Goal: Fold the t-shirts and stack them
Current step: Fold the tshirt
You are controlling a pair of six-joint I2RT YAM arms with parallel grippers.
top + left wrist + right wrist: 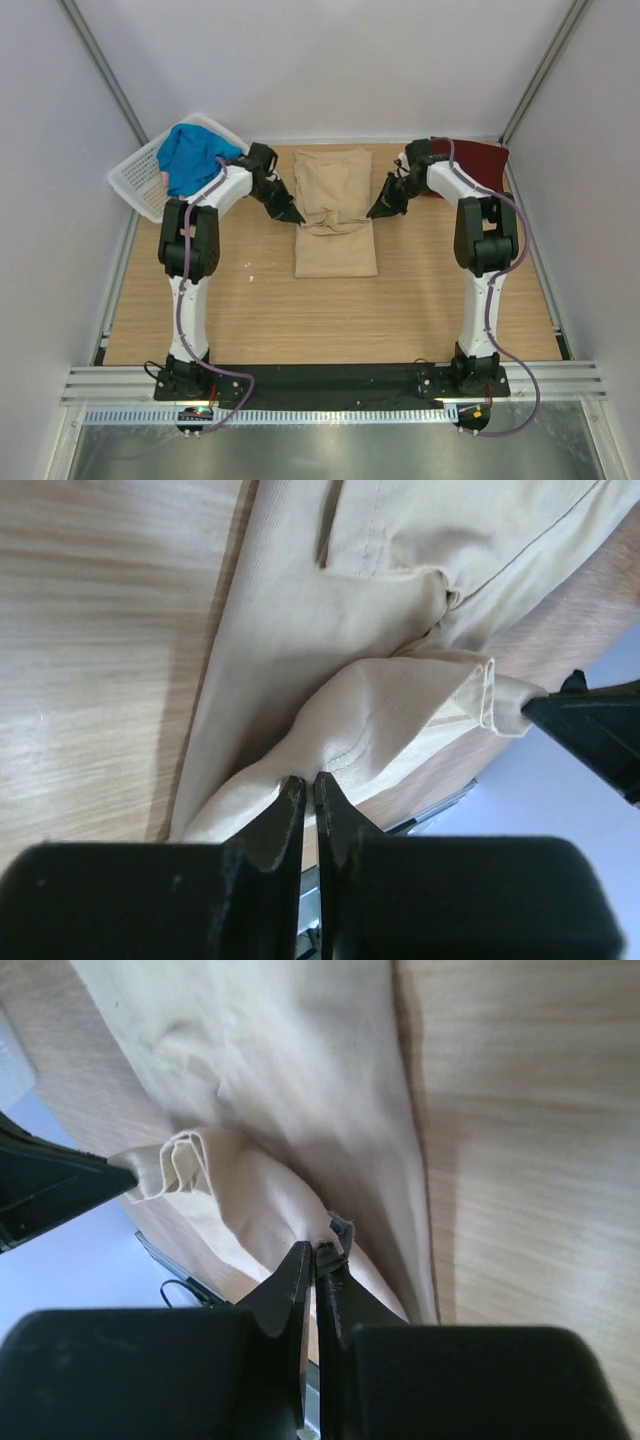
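Observation:
The tan t-shirt (335, 215) lies in a long strip at the table's middle, and its middle part is lifted into a fold. My left gripper (297, 215) is shut on the shirt's left edge; the left wrist view shows it (309, 780) pinching tan cloth (400, 540). My right gripper (376, 211) is shut on the right edge; the right wrist view shows it (316, 1252) pinching the cloth (280, 1050). The blue t-shirt (190, 155) fills the basket, with a bit of pink t-shirt (163, 178) beside it. The maroon t-shirt (480, 160) lies at the back right, behind the right arm.
The white lattice basket (135, 185) stands tilted at the back left corner. The wooden table (330, 320) is bounded by white walls at the back and both sides. A black strip and metal rails run along the near edge.

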